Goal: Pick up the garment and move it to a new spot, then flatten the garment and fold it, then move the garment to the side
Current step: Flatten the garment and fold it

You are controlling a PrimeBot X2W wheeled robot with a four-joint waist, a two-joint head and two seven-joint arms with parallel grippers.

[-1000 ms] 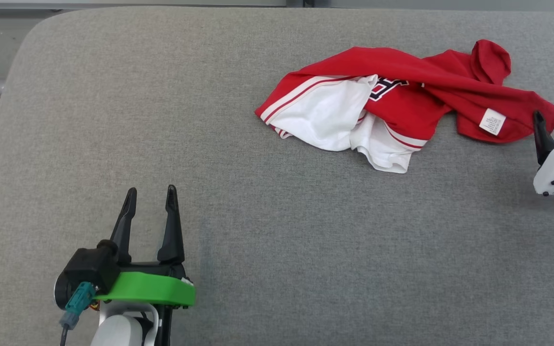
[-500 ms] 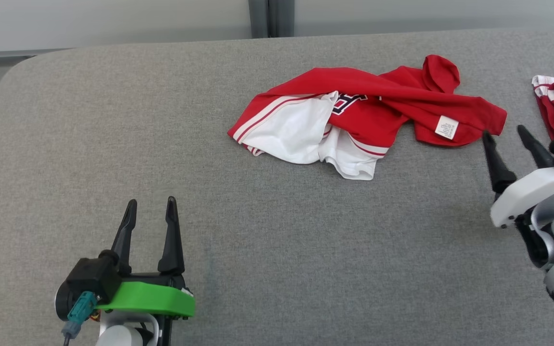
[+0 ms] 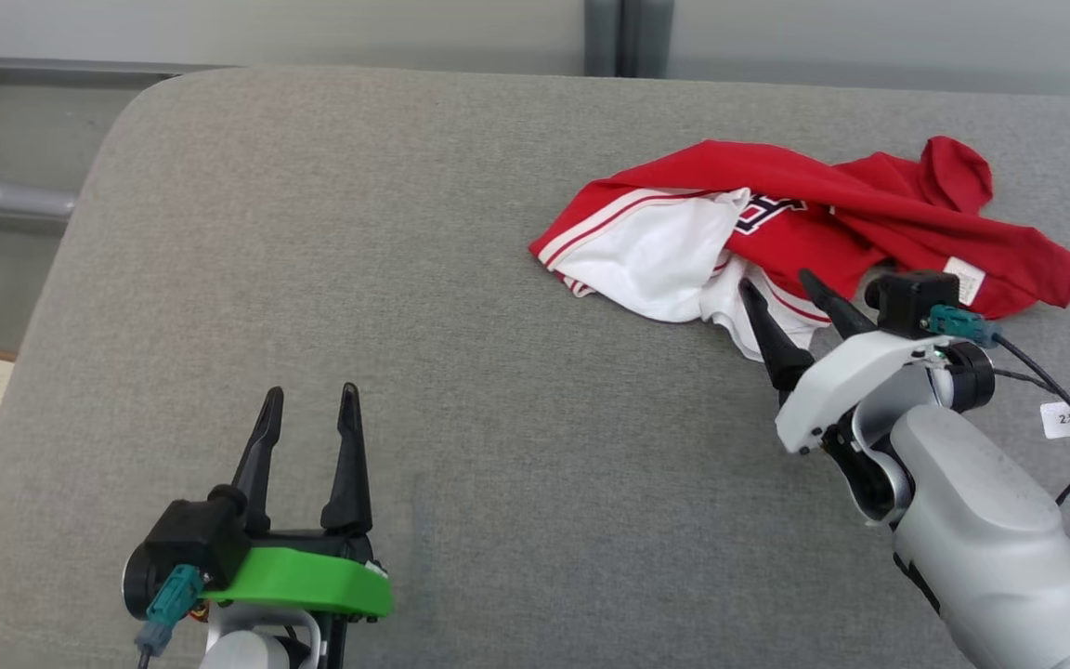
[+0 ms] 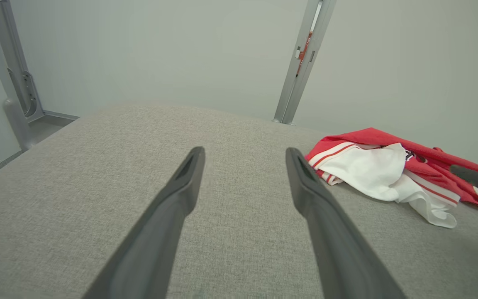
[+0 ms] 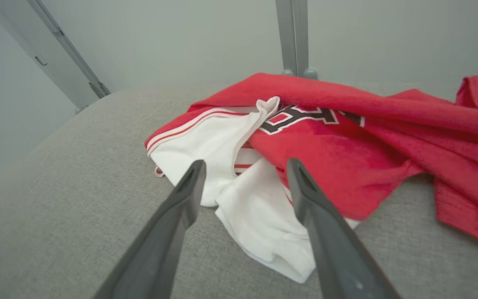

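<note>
Garment (image 3: 869,209) crumpled; right gripper (image 3: 776,279) moved in over white hem, spread, empty; left gripper (image 3: 310,392) spread.

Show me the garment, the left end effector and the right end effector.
Garment (image 3: 869,200), head view, red fabric of the upper fold.
Left end effector (image 3: 310,390), head view, midway between fingertips.
Right end effector (image 3: 775,279), head view, midway between fingertips.

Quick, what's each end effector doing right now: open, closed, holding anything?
Left end effector: open, holding nothing, over the bare cushion.
Right end effector: open, holding nothing, fingertips at the garment's white edge.
</note>
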